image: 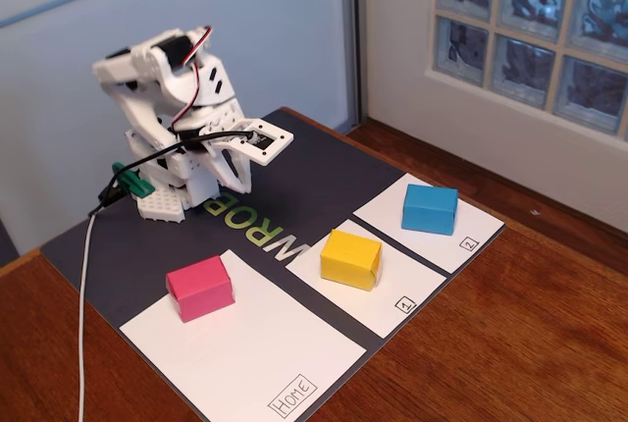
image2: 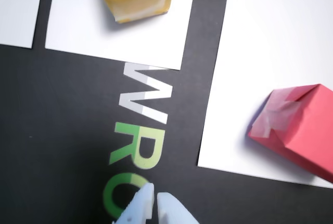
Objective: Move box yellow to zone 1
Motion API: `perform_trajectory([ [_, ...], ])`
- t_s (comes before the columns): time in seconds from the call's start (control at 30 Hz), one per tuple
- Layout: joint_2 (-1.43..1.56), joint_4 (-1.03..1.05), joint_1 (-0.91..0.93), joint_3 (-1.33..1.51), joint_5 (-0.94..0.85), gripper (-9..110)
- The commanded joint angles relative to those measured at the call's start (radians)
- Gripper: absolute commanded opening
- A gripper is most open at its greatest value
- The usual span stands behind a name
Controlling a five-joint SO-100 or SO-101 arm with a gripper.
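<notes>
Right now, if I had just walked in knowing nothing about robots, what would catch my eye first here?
Three bright paper blocks on a dark mat: the box yellow sits on zone 1, the blue block on the panel marked 2, the pink block on the Home panel. Behind them the folded white arm is moving, its gripper over the mat's lettering, jaws nearly closed, holding nothing.

A wooden table set in a room corner, lit by daylight.

In the fixed view, a reddish-brown wooden table [image: 530, 343] is seen across the near and right parts. A pale blue wall [image: 196, 0] is seen at the far left. A glass-block window [image: 535, 25], framed in off-white, is set at the far right.
</notes>
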Motion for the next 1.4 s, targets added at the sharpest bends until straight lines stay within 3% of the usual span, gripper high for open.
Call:
perform_trajectory([
  [0.0,0.083,-0.040,0.057,0.084,-0.041,-1],
  [0.17,0.158,-0.138,0.120,0.225,-0.089,-1],
  [0.63,0.370,-0.127,0.117,0.434,-0.126,-1],
  [1.07,0.371,0.067,0.089,0.442,-0.221,0],
  [1.37,0.371,0.077,0.089,0.442,-0.215,0],
])
